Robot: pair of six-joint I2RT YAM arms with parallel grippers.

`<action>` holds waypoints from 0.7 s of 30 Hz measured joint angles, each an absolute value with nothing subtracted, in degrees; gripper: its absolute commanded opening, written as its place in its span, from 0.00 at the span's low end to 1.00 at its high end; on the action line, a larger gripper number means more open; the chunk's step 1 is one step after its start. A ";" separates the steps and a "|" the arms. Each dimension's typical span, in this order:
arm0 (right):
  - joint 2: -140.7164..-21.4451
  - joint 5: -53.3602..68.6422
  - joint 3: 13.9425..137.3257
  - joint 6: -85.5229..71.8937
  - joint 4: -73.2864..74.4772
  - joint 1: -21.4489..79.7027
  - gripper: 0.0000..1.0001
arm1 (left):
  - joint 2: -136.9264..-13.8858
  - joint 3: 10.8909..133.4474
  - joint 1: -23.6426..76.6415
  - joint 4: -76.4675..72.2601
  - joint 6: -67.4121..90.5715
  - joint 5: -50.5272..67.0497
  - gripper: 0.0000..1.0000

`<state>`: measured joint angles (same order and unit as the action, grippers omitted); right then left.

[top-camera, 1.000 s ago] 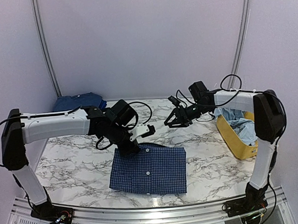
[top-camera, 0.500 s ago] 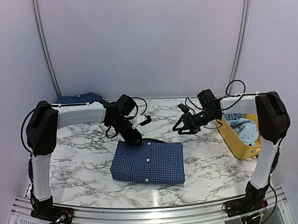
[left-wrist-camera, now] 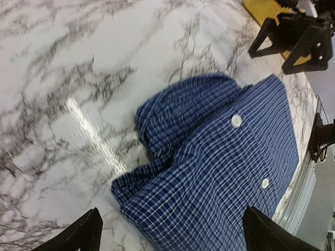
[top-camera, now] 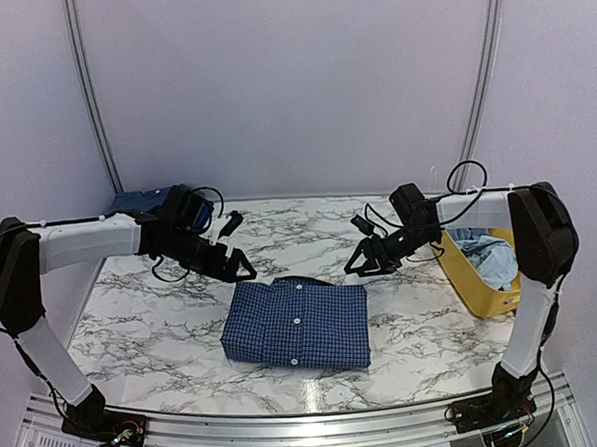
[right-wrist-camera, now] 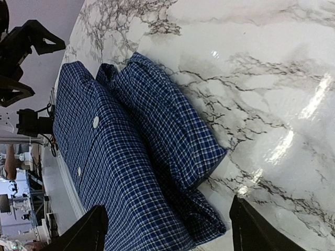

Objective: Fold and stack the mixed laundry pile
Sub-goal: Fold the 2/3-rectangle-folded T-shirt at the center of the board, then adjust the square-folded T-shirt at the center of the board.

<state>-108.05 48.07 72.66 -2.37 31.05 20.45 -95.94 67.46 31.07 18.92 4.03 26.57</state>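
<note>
The navy small-check shirt (top-camera: 297,324) lies folded into a rectangle on the marble table, buttons up, collar toward the back. My left gripper (top-camera: 235,255) hovers just off its far left corner, open and empty; in the left wrist view the shirt (left-wrist-camera: 225,172) lies under the spread fingers (left-wrist-camera: 86,232). At the far right corner my right gripper (top-camera: 358,250) stands open, also empty, and its wrist view shows the shirt's folded edge (right-wrist-camera: 157,141). A dark-blue piece (top-camera: 137,202) rests at the back left. Light-blue cloth (top-camera: 485,249) sits in the tub.
A yellow plastic tub (top-camera: 472,284) stands at the right edge of the table beside the right arm. The table's front rail (top-camera: 309,423) runs along the near side. Marble surface (top-camera: 153,311) shows to the left of the shirt.
My left gripper has opened and drawn back to the left. The right gripper has opened wider and dropped toward the shirt's far right corner.
</note>
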 measured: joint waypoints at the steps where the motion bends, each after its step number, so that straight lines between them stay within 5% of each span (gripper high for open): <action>1: -108.05 47.70 72.66 -2.11 31.18 21.04 0.75 | -96.09 65.82 31.09 17.93 5.19 27.11 0.92; 4: -108.05 46.54 72.47 -1.43 31.75 23.07 0.69 | -97.67 61.08 31.11 15.46 8.78 28.62 0.83; 9: -108.07 45.19 71.61 -0.49 32.34 24.23 0.46 | -99.88 57.65 31.07 9.85 13.06 31.18 0.66; 17: -108.07 43.51 71.24 0.93 33.91 24.23 0.03 | -100.03 56.18 31.07 0.32 18.26 35.24 0.22; 21: -108.05 43.22 71.24 1.34 34.94 24.23 0.01 | -100.01 56.14 31.07 -1.72 19.40 37.01 0.18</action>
<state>-108.05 43.22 71.24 1.34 34.94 24.23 -100.01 56.14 31.07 -1.72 19.40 37.01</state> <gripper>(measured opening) 0.008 0.191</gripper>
